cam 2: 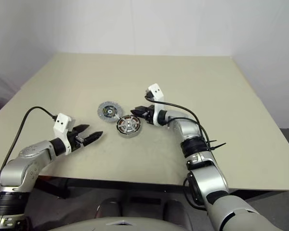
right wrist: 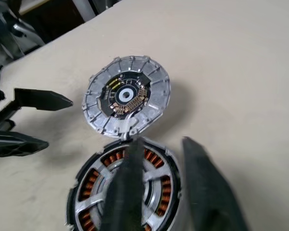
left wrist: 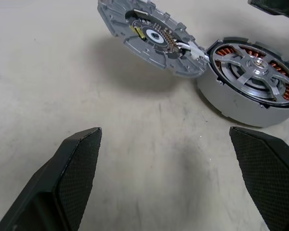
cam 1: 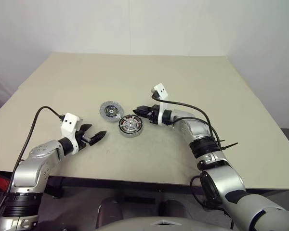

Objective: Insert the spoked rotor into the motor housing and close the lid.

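The motor housing (cam 1: 130, 126) stands at the middle of the table, a grey round casing with copper windings. The spoked rotor (left wrist: 253, 77) lies inside it, silver spokes and hub showing. The lid (cam 1: 110, 110) rests open and tilted just beyond the housing on its left, joined to it at one edge, its dark inner face up. My right gripper (cam 1: 137, 111) hovers close over the housing's far right rim, pointing left. My left gripper (cam 1: 98, 130) hangs open and empty a short way to the left of the housing, pointing at it.
The beige table (cam 1: 135, 72) stretches wide behind the parts. Its front edge runs close below both arms. Black cables trail from both wrists.
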### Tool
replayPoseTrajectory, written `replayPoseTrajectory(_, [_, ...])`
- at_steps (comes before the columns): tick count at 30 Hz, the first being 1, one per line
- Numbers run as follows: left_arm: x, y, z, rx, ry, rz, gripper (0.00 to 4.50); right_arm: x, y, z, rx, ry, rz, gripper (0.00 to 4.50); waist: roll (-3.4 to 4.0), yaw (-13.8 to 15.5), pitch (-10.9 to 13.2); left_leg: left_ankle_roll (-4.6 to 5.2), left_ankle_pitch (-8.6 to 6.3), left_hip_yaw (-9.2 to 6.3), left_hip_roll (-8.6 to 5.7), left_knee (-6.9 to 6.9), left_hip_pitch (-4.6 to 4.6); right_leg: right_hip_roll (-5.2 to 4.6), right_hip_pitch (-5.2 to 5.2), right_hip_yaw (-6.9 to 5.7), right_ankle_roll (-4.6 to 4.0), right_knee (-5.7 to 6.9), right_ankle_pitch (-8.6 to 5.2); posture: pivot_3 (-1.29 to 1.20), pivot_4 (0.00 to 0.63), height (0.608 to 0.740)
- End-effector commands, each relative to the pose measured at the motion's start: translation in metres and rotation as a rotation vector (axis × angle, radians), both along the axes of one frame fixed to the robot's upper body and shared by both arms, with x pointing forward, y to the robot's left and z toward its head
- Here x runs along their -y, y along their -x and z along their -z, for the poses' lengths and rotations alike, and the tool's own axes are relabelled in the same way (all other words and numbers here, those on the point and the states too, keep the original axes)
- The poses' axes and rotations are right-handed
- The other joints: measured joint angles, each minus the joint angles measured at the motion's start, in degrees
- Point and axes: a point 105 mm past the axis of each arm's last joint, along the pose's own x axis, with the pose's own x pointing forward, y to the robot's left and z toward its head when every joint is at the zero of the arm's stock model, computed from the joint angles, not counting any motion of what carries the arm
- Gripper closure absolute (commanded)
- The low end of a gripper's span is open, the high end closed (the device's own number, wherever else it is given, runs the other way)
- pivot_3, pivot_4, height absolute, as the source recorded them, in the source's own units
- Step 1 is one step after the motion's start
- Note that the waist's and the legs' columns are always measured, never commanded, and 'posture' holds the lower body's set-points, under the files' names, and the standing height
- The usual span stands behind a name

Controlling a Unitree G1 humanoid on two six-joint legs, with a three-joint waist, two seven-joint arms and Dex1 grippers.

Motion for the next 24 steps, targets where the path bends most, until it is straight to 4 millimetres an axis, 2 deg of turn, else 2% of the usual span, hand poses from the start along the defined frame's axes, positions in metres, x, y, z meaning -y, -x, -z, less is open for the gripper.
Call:
replayPoseTrajectory(1, [0.0, -0.003, -0.01, 0.045, -0.008, 0.002, 0.0, -0.008, 0.002, -0.017, 0.054, -0.031, -0.052, 4.47, 0.0, 0.01, 0.0, 0.01, 0.0, 0.0, 0.0, 0.0, -0.01, 0.0, 0.0, 0.0, 0.0, 0.0, 0.0, 0.0, 0.0, 0.74])
replayPoseTrajectory(4, [-0.002, -0.001, -0.009, 0.044, -0.008, -0.004, 0.0, -0.013, 0.014, -0.02, 0.054, -0.037, -0.13, 4.47, 0.0, 0.01, 0.0, 0.01, -0.01, -0.01, 0.0, 0.0, 0.0, 0.0, 0.0, 0.0, 0.0, 0.0, 0.0, 0.0, 0.0, 0.74])
replayPoseTrajectory(6, [-0.002, -0.001, -0.009, 0.044, -0.008, -0.004, 0.0, -0.016, 0.02, -0.015, 0.044, -0.013, -0.167, 4.47, 0.0, 0.02, 0.0, 0.02, -0.01, -0.02, 0.0, 0.01, 0.01, 0.0, 0.0, 0.0, 0.0, 0.01, 0.0, 0.0, 0.0, 0.74])
replayPoseTrajectory(10, [-0.002, -0.002, -0.01, 0.046, -0.007, -0.005, 0.0, -0.015, 0.027, 0.011, -0.002, 0.079, -0.176, 4.47, -0.04, 0.04, -0.02, 0.02, -0.01, -0.03, 0.0, 0.01, 0.04, 0.0, 0.04, 0.0, 0.0, 0.02, 0.0, 0.0, 0.0, 0.74])
replayPoseTrajectory(12, [-0.002, -0.002, -0.01, 0.046, -0.006, -0.005, 0.0, -0.012, 0.025, 0.029, -0.029, 0.143, -0.13, 4.47, -0.04, 0.05, -0.02, 0.02, -0.01, -0.06, 0.0, 0.03, 0.02, 0.0, 0.05, 0.0, 0.0, 0.01, 0.0, 0.0, 0.0, 0.74])
replayPoseTrajectory(14, [-0.001, -0.002, -0.01, 0.046, -0.008, 0.0, 0.0, -0.012, 0.022, 0.037, -0.039, 0.176, -0.091, 4.47, -0.08, -0.04, -0.06, 0.02, -0.01, -0.07, -0.02, 0.03, 0.07, -0.01, 0.08, 0.0, 0.0, 0.03, 0.0, 0.0, 0.0, 0.74])
replayPoseTrajectory(19, [0.0, -0.002, -0.01, 0.047, -0.008, 0.002, 0.0, -0.016, 0.021, 0.028, -0.001, 0.149, -0.113, 4.47, -0.18, -0.49, -0.12, 0.02, -0.01, -0.13, -0.02, 0.04, 0.24, 0.0, 0.26, 0.0, 0.0, 0.04, 0.0, 0.0, 0.0, 0.74])
replayPoseTrajectory(24, [0.0, -0.002, -0.01, 0.047, -0.005, 0.002, 0.0, -0.018, 0.024, -0.002, 0.07, 0.031, -0.183, 4.47, -0.18, -0.62, -0.12, 0.05, -0.03, -0.23, -0.01, 0.04, 0.18, 0.0, 0.29, -0.04, -0.01, 0.01, 0.0, 0.0, 0.0, 0.74])
